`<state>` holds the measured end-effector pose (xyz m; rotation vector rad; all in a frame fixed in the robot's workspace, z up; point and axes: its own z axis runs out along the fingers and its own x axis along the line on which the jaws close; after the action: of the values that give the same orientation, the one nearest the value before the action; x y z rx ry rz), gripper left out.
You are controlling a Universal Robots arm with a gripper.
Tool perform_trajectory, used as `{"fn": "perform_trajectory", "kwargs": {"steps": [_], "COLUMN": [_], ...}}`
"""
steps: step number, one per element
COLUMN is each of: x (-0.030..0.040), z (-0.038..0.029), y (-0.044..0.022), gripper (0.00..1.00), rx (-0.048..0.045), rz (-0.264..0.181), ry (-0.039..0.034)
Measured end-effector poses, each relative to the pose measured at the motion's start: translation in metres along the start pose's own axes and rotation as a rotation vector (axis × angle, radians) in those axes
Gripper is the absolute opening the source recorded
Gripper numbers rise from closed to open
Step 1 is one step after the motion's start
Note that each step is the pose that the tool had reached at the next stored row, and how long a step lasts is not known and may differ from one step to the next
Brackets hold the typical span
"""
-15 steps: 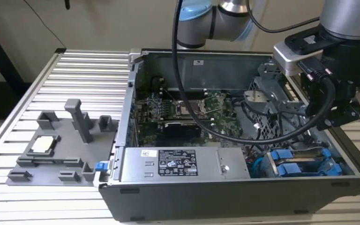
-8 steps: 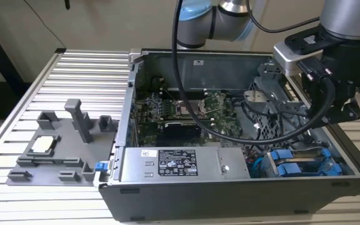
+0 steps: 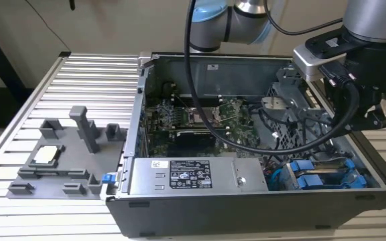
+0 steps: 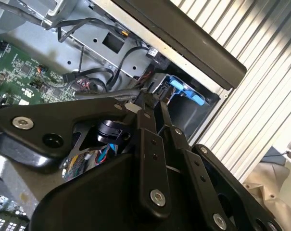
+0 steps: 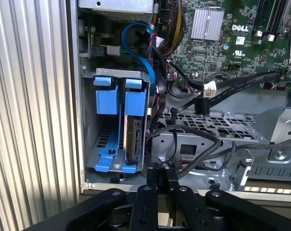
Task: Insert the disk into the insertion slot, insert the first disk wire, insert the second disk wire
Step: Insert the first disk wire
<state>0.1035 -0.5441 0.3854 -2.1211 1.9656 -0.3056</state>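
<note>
Arm (image 3: 374, 17): silver-grey tube, pale blue joint cap (image 3: 213, 11) above case (image 3: 247, 216). Thick black cable (image 3: 187, 55) ran off arm, looped over case. Pale grey camera block (image 3: 313, 52) sat on black wrist (image 3: 374, 65). Gripper (image 5: 163, 174) (image 4: 144, 101) in both wrist views: black bar links, rounded ends, silver screws (image 4: 22, 122) at pivots.
</note>
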Motion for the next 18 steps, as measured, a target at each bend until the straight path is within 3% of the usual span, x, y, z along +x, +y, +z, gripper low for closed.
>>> {"fn": "perform_trajectory", "kwargs": {"steps": [4,6,8,18], "x": [0.0000,0.0003,0.0007,0.0054], "z": [0.0001,0.0012,0.0028,0.0111], "y": [-0.0002,-0.0016,-0.0052,-0.0267], "gripper": [0.19,0.19,0.19,0.19], "rx": [-0.0018,-0.0123,-0.0340,-0.1690], "rz": [0.000,0.000,0.001,0.005], "ry": [-0.0001,-0.0005,-0.0020,-0.0116]}}
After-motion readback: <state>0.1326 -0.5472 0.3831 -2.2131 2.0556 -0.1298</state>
